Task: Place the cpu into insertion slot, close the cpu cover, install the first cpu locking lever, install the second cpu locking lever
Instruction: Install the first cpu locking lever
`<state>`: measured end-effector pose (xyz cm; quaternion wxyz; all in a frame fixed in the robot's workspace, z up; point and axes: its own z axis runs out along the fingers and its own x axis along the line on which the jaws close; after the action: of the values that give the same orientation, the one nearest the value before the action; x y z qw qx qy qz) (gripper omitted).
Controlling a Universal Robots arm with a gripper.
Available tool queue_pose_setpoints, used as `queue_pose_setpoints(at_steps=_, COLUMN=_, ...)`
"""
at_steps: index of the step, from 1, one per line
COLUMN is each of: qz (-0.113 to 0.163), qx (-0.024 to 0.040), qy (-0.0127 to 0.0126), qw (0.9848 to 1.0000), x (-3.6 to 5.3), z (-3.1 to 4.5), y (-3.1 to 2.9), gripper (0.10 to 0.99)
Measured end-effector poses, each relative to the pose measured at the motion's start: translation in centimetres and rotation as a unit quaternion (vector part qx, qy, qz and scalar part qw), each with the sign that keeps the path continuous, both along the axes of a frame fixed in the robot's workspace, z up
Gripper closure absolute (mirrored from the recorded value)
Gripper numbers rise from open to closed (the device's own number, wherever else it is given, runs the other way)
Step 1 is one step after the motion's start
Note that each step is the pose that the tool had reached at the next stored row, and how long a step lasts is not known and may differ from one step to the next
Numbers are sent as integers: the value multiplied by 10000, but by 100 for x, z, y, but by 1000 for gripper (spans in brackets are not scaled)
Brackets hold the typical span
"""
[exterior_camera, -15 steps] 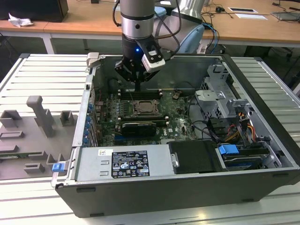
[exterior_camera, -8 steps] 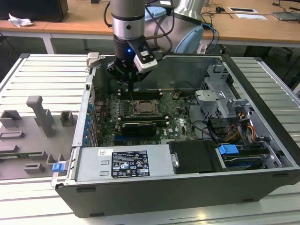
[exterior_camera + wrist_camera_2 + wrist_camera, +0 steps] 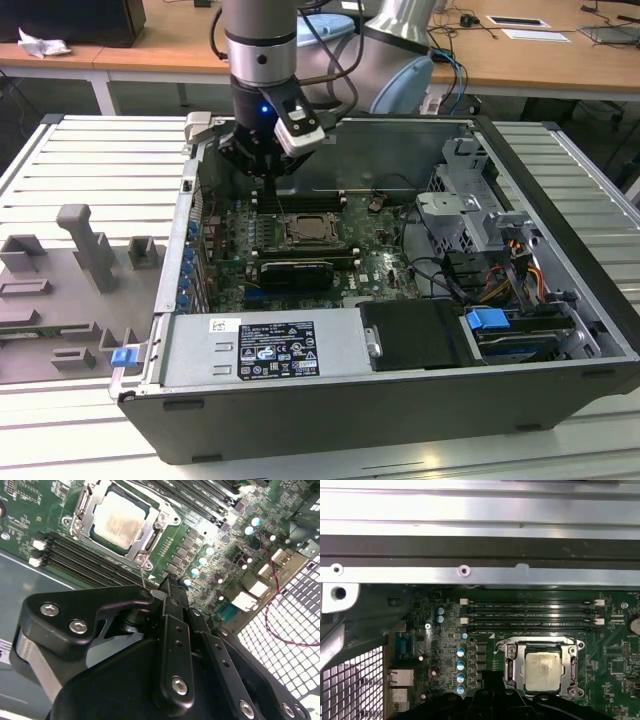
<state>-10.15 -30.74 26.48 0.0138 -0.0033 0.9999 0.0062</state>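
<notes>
In the open computer case [image 3: 300, 425] with its white printed label [image 3: 265, 350], your cpu [image 3: 543, 671] lies in the insertion slot [image 3: 540, 642] beneath the lowered cpu cover [image 3: 569, 670], the gripper [image 3: 169, 586] hovering just beside it, closed and empty.

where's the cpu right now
The cpu lies inside the silver cpu cover frame on the motherboard, beside the black memory slots, in both wrist views.

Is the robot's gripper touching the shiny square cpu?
Apart. In the second wrist view the gripper stops short of the cpu, with the cpu cover and a strip of green board showing between them.
</notes>
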Motion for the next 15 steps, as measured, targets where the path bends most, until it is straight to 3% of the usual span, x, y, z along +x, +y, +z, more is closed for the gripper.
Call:
queue_pose_setpoints(at_steps=7, qz=20, qx=2, qy=0, qw=10000, x=-59, z=-34, y=47, gripper=980)
queue_pose_setpoints(at_steps=12, qz=21, qx=6, qy=0, qw=10000, x=-74, z=-57, y=120, gripper=980)
queue_pose_setpoints(at_steps=15, qz=24, qx=7, qy=-1, qw=10000, x=-75, z=-72, y=192, gripper=980)
